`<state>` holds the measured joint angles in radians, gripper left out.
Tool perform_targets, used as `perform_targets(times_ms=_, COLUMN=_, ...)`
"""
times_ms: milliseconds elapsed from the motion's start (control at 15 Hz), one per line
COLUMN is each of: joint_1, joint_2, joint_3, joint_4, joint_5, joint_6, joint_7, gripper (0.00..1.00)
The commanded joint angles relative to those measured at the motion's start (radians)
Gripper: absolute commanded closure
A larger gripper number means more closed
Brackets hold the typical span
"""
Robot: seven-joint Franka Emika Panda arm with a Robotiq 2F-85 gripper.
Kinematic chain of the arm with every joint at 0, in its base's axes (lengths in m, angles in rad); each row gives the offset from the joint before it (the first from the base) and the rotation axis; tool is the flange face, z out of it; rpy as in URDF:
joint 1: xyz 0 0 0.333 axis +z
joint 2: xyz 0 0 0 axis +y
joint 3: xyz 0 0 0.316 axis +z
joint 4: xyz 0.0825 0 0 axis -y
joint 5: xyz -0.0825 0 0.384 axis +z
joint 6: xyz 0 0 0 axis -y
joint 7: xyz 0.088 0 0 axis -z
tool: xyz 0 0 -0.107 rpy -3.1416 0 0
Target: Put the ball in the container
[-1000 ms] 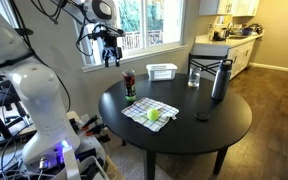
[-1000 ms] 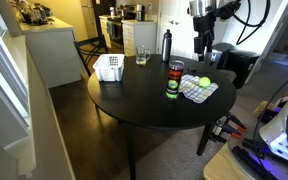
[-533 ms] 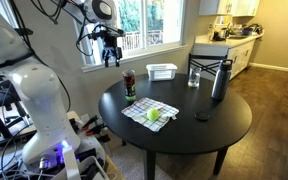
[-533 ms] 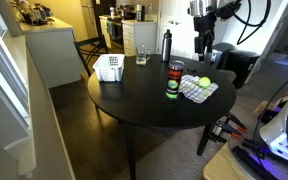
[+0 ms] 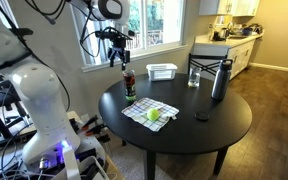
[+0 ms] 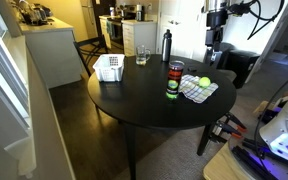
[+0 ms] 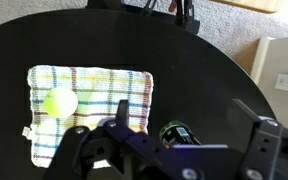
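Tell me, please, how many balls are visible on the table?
Likely at least 2. One ball lies on the checkered cloth, near the container. At least one more likely shows through the container's clear bottom, and the white bin could hide one.

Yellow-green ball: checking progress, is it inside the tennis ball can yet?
Out: the yellow-green ball lies on the checkered cloth, apart from the tennis ball can.

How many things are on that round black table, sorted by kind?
Ball: 1
Checkered cloth: 1
Tennis ball can: 1
Clear glass: 1
Tall dark bottle: 1
White bin: 1
Small dark item, too small to identify: 1
Total: 7
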<state>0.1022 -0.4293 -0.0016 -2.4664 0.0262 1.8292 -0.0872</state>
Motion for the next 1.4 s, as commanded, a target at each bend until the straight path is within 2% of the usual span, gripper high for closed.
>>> perform_targets(times_ms=0, joint_1=-0.043, joint_2=-0.058, joint_3=-0.121, joint_4=-0.066, joint_5=0.102, joint_6=0.054, joint_7=-0.182, gripper=0.00)
perform_targets(times_ms=267, joint_1=-0.077, joint_2=-0.021, joint_3=-0.233, joint_4=-0.112, joint_5=0.187, joint_6=0.170, joint_7=-0.352, gripper=0.00)
perform_targets(times_ms=533, joint_1=-0.092, joint_2=0.047, joint_3=-0.302, joint_4=-0.150, joint_5=0.238, joint_6=0.291, joint_7=-0.476, gripper=0.00)
perform_targets(times_ms=1000, joint_1=-0.137, joint_2=0.171, joint_3=-0.338, joint_4=-0.145, joint_5=0.279, joint_6=0.389, joint_7=-0.500, gripper=0.00)
perform_targets(times_ms=1333, joint_1=-0.164, joint_2=0.175, joint_3=-0.309, joint_4=-0.145, joint_5=0.256, joint_6=0.360, joint_7=-0.465, gripper=0.00)
